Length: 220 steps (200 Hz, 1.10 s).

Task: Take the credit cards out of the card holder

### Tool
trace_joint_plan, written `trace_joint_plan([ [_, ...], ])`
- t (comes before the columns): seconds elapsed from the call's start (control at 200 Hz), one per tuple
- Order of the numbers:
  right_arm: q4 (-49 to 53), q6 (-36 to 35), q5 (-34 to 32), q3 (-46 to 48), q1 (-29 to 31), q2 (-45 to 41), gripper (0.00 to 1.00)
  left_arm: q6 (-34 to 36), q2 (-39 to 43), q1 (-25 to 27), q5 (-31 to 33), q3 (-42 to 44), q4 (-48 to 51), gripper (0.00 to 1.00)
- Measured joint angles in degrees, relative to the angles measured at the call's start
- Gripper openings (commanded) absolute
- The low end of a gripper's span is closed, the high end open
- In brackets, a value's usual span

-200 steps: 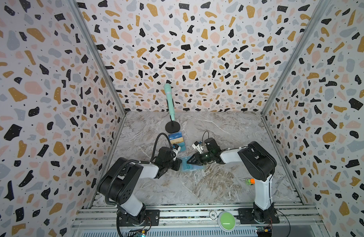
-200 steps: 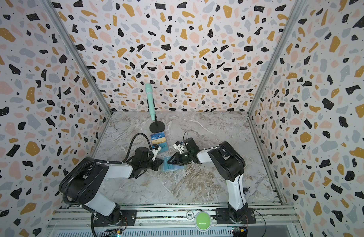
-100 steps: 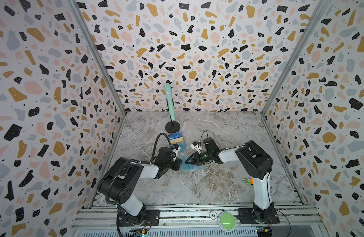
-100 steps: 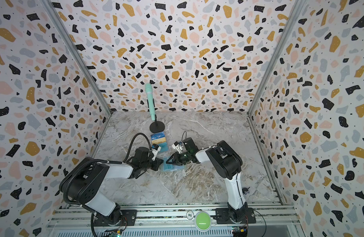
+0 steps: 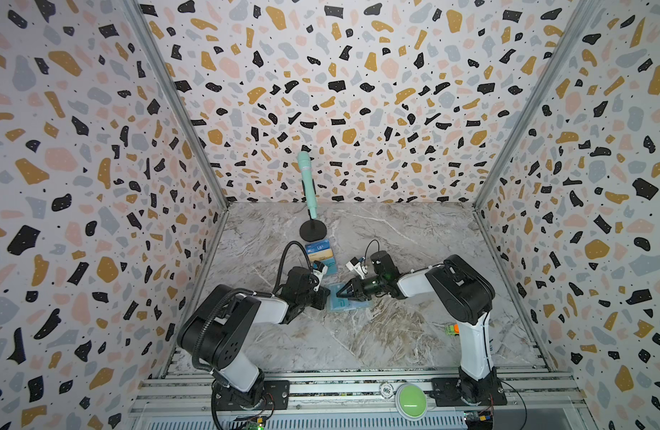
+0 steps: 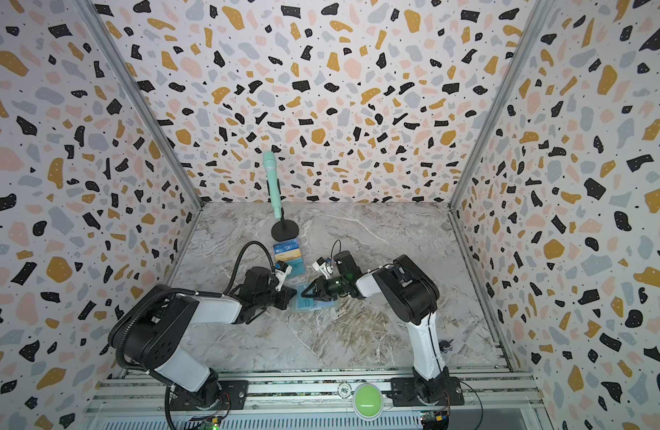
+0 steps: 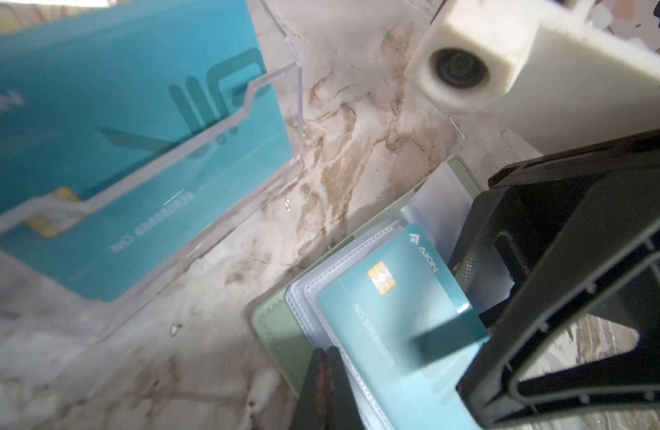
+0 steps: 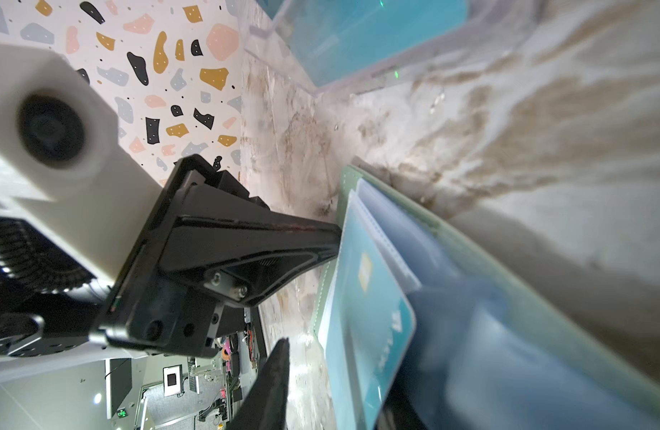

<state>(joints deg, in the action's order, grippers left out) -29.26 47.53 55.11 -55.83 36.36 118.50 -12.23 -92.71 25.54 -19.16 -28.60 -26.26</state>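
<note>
The card holder (image 5: 354,303) lies open on the table (image 5: 358,346), about in the middle, between the two claws. Its green cover (image 7: 280,335) is flat on the table and its see-through pages (image 7: 313,298) face up. A blue-green card (image 7: 388,309) with a gold chip lies at the top page. The end of the card near the right claw looks bare. I cannot tell how much of the rest is tucked in.

The left claw (image 5: 326,294) is clenched tight, with its two fingers pressed together. Its tip touches the edge of the holder, right where the pages meet the cover. I cannot see it pinching anything.

The right claw (image 5: 338,294) comes in from the other side, low over the holder. Its fingers are a little apart, and the bare end of the card sits between them. I cannot tell if they are squeezing the card or are just next to it.

Just behind the holder is a clear stand (image 5: 321,257) with more cards in it: a blue one, a gold one and a blue-green one. Farther back stands a mint microphone (image 5: 306,178) on a round black foot. A green button (image 5: 410,396) sits on the front rail.
</note>
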Motion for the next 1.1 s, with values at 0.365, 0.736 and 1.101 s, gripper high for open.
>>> trace_joint_plan([
  [0.365,-3.63,0.94,1.75,2.45,-1.49,-0.24,0.33,0.04,-0.22,0.00,0.13,-0.28,0.20,0.00],
  [0.736,-6.36,2.58,2.78,4.81,-2.82,-2.34,0.30,0.24,-0.33,0.00,0.20,-0.79,0.96,0.00],
  [1.101,-4.72,1.64,2.27,5.49,-4.31,-4.20,0.24,0.63,-0.33,0.00,0.20,-0.87,1.18,0.00],
])
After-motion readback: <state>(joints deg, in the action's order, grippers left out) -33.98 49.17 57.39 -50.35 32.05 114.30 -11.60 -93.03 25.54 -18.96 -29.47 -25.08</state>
